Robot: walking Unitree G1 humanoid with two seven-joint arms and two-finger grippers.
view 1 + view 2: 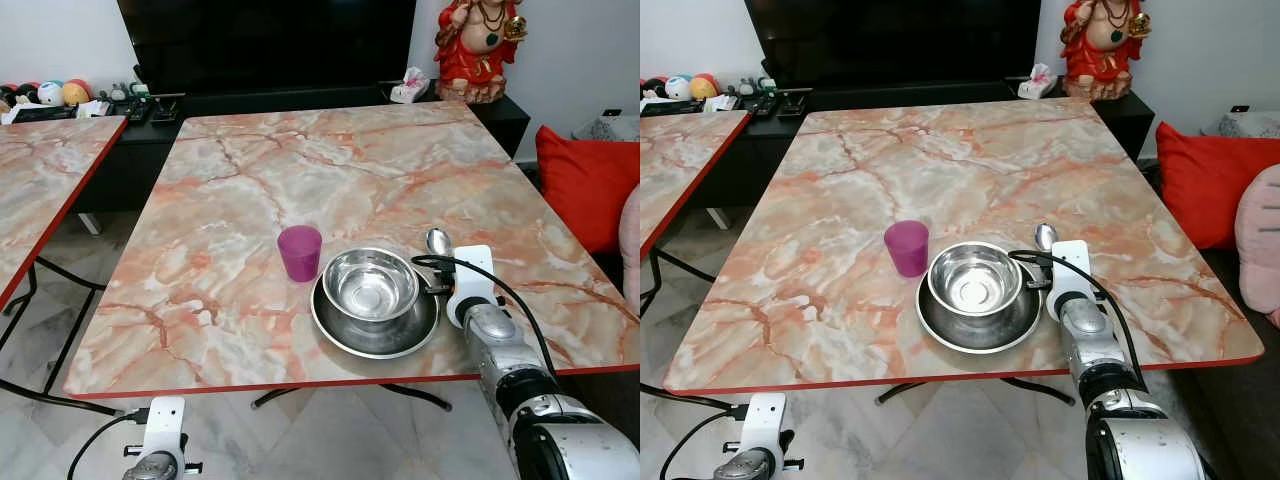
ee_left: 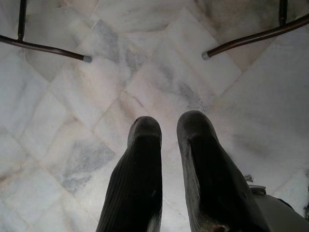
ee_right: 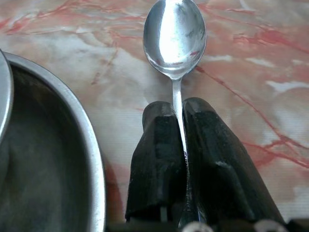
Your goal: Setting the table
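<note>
A steel bowl [image 1: 371, 284] sits inside a steel plate [image 1: 376, 325] near the front edge of the marble table [image 1: 300, 180]. A purple cup [image 1: 299, 252] stands just left of them. Right of the plate lies a steel spoon [image 3: 174, 36], bowl end pointing away from me; my right gripper [image 3: 178, 121] is shut on the spoon's handle, low over the table. In the head views the spoon [image 1: 439, 241] pokes out beyond the wrist. My left gripper [image 2: 169, 128] hangs below the table's front edge over the floor, fingers slightly apart and empty.
A second marble table [image 1: 40, 170] stands to the left. A dark TV cabinet [image 1: 300, 100] with small items and a red figurine [image 1: 475, 45] lines the far wall. A red cushion [image 1: 590, 185] lies to the right. Table legs [image 2: 251, 37] cross the tiled floor.
</note>
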